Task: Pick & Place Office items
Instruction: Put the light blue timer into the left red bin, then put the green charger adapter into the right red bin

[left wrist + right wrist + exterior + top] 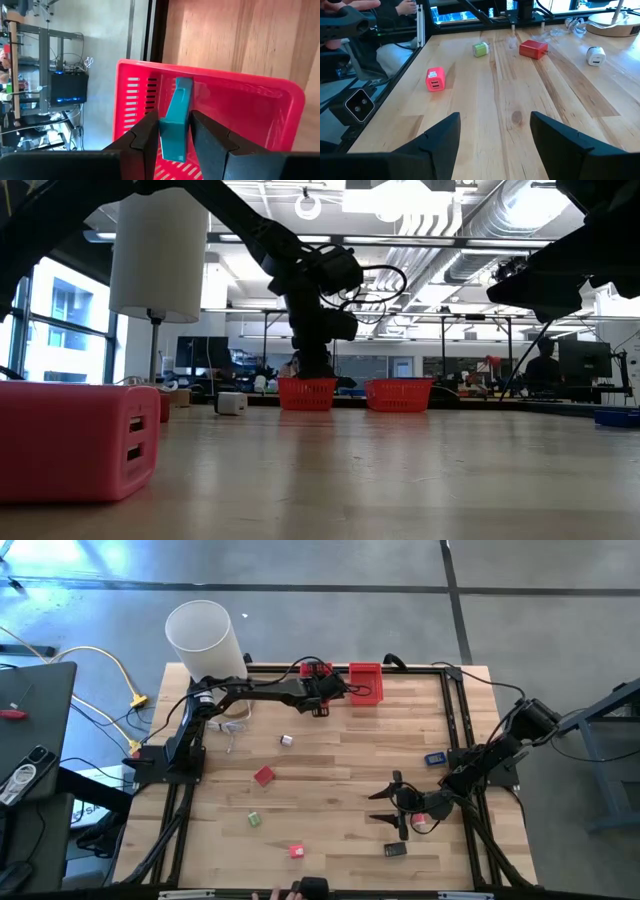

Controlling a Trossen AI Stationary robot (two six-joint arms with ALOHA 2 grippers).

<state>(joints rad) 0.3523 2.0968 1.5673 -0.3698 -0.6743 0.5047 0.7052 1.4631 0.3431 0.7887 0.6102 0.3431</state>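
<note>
Teal piece [175,125]: rigid, light, smooth; left claw [172,145] is clamping its flat faces above red bin [280,105]; right claw [492,137] is gaping empty.

no legible text, labels or signs — none

Left wrist view: the teal piece [175,127] is wholly inside the frame, and the red bin [250,107] runs out of frame below.

Low view: the pink charger [75,442] at lower left is cut by the left edge and blurred.

High view: the left claw [322,690] covers most of one red bin; the black piece [395,850] at lower right is too small to identify.
</note>
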